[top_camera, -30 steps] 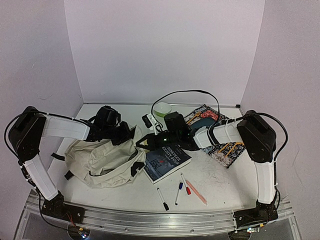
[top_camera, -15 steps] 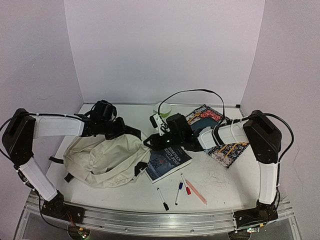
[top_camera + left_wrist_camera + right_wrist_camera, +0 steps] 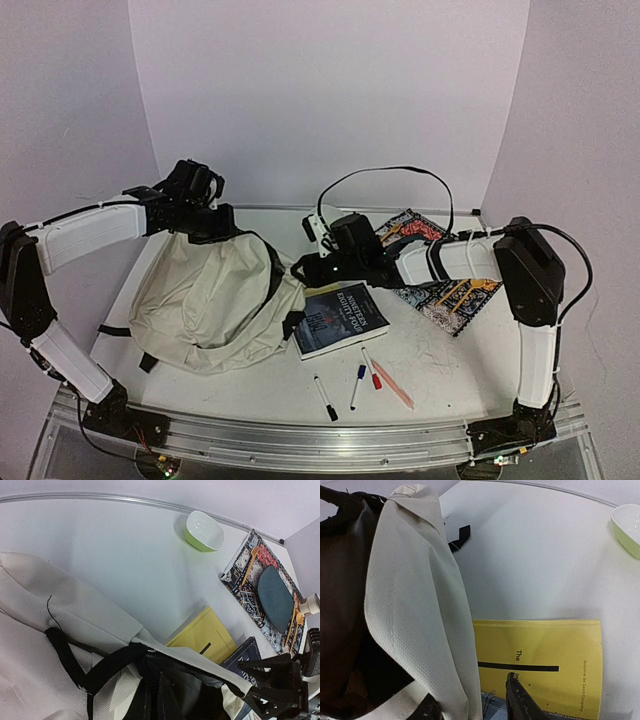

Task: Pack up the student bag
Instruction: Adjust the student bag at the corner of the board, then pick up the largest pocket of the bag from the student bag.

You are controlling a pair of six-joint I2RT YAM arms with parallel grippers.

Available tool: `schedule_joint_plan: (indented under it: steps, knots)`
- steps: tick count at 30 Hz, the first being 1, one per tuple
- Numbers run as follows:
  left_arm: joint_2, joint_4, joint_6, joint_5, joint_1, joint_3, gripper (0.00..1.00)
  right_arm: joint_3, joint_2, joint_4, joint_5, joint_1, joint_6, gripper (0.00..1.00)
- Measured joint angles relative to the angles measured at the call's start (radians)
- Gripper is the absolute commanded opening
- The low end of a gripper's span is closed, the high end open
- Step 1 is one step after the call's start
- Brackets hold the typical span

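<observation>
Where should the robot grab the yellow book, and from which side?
Probably its bare far corner, nearest the green bowl, coming from the back of the table. The yellow book lies flat; the student bag covers one side and the dark book sits at its near edge.

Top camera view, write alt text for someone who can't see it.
Two robot arms work on a cream backpack on a white table: the left hand grips its raised top, and the right hand sits open at its mouth. A dark book lies beside it, with a few pens in front and a patterned placemat at right.
</observation>
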Motion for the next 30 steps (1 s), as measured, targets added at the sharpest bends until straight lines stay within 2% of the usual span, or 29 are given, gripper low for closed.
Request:
schedule_joint_plan:
  steps: [9, 13, 20, 30]
  knots:
    - [0.014, -0.076, 0.032, 0.054, 0.008, 0.081, 0.0, 0.008, -0.084, -0.081, -0.049, 0.0, -0.011, 0.67]
    - [0.044, -0.084, 0.031, 0.052, 0.008, 0.116, 0.0, 0.006, -0.175, -0.089, -0.07, 0.007, 0.016, 0.73]
    - [0.116, -0.088, 0.03, 0.048, 0.01, 0.162, 0.0, -0.009, -0.277, -0.062, -0.14, 0.016, 0.078, 0.74]
    - [0.134, -0.088, 0.027, 0.051, 0.01, 0.18, 0.0, -0.019, -0.185, -0.015, -0.23, 0.071, 0.186, 0.66]
